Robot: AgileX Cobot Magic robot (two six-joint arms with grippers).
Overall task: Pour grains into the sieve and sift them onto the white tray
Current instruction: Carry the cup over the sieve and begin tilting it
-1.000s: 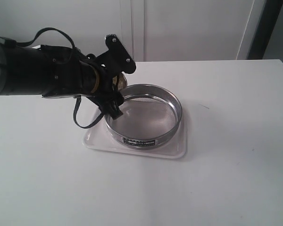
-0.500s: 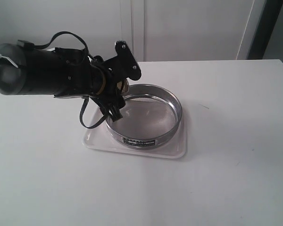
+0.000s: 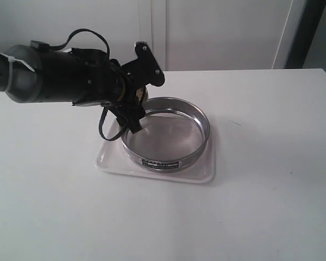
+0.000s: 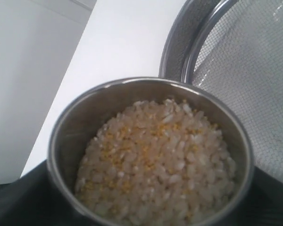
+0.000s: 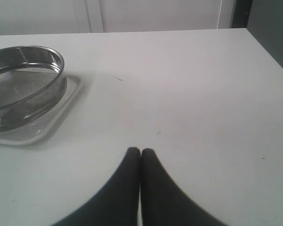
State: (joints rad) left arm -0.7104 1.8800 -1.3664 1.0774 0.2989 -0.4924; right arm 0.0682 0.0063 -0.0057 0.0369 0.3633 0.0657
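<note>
Nearest in the exterior view, bare white surface (image 3: 163, 228). Then the white tray (image 3: 110, 162), flat on it. On the tray, the sieve (image 3: 194, 148), upright, dark label plate (image 3: 162, 163) at 6 o'clock on its wall, mesh floor showing inside the ring. At about 11 o'clock of the sieve's rim, a small steel cup (image 3: 139, 97), gripped by the left claw (image 3: 144, 89), one finger above it and one below. In the cup, the grains (image 4: 155, 160): whitish rice flecked with yellow, heaped nearly to the brim, sieve mesh just beyond the lip. Farther back, pale wall panels (image 3: 217, 32). Right claw (image 5: 140, 153) closed on nothing, tips touching, over bare surface, well apart from sieve and tray.
</note>
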